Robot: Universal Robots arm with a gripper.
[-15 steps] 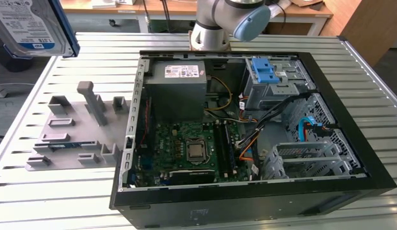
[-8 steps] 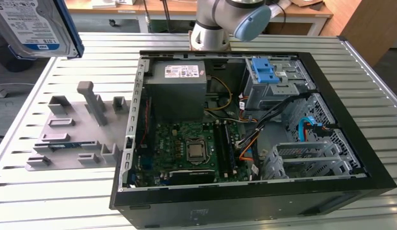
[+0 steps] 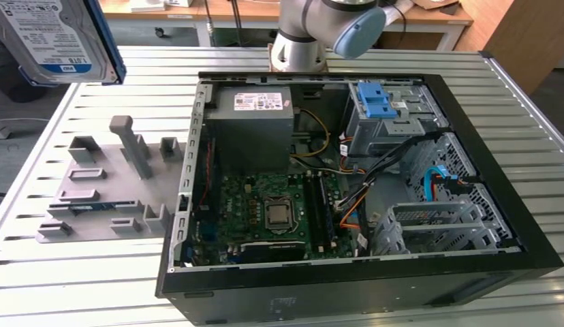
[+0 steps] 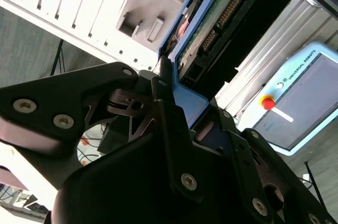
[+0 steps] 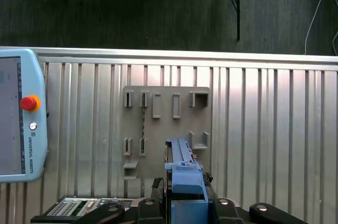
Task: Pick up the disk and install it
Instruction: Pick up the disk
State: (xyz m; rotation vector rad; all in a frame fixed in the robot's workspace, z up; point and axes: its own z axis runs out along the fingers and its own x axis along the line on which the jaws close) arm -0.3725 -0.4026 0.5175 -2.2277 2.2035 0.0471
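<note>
**Held in mid-air**

The flat silver hard drive with a white-and-blue label and a blue plastic carrier bracket [image 3: 55,37] hangs in the air, outside the open black computer case [image 3: 355,289], up and off to the exterior view's left of it. In the second wrist view the black gripper [image 4: 185,102] has its fingers partly open, with the drive in its blue bracket between them.
</note>
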